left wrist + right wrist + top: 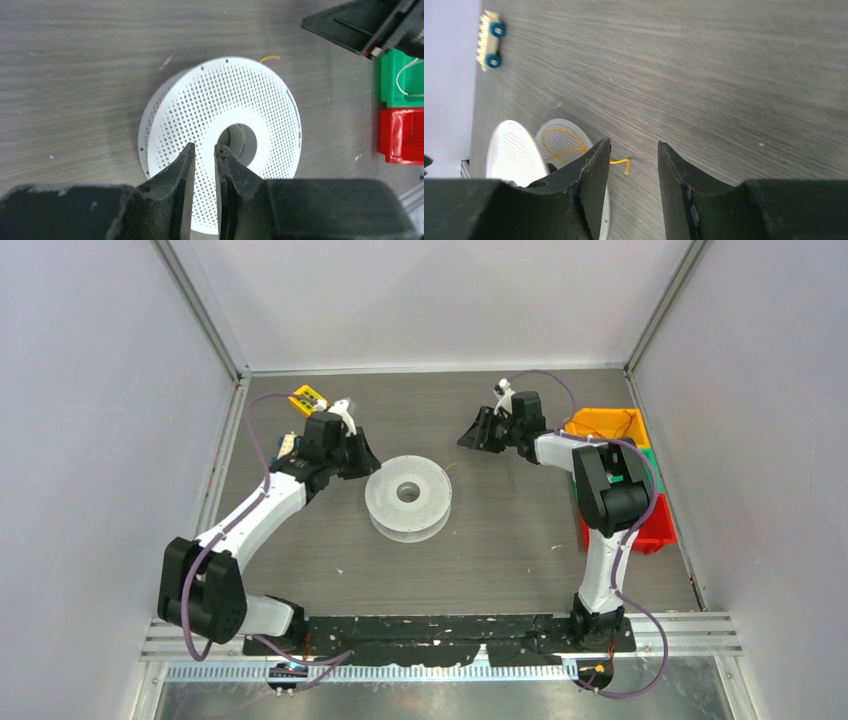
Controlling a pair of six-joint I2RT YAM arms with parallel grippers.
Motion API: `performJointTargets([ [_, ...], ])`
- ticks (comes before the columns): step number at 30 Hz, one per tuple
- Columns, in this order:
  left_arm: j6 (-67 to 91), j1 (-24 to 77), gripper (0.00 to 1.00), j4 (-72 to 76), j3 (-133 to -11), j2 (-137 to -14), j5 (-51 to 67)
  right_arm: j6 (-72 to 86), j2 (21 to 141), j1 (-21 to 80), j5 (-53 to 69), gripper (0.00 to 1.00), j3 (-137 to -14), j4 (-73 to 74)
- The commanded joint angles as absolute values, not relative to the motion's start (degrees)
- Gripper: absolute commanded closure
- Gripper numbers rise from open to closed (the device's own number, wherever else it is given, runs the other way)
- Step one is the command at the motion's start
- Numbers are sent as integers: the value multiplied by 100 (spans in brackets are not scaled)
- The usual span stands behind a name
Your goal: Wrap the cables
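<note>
A white perforated spool lies flat in the middle of the table. The thin yellow-orange cable is coiled between the spool's flanges. Its free end sticks out onto the table and also shows in the left wrist view. My left gripper hovers at the spool's left edge. Its jaws are a narrow gap apart over the spool's face and hold nothing. My right gripper is up and to the right of the spool. It is open and empty, with the cable end showing in the left of the gap.
A yellow connector block lies at the back left. Orange, green and red bins stand along the right side. A thin white wire lies in the green bin.
</note>
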State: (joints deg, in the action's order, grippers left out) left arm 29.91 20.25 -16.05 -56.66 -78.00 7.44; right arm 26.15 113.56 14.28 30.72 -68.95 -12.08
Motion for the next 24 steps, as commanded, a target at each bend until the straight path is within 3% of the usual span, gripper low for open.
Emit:
performJointTargets([
  [1,3262,2071,78,-1209,-5426,-7693,1413,2271,11639,1457,3113,56,-7140,-650],
  [18,3366,2298,78,-888,-5020,-7923,1367,2130,11989,1783,3469,60,-7133,-599],
  [23,3405,2307,78,-853,-4982,-8050,1381,2178,11983,1813,3422,68,-7002,-716],
  [24,3431,2309,78,-826,-4952,-8073,1381,2181,11936,1812,3412,73,-6959,-755],
])
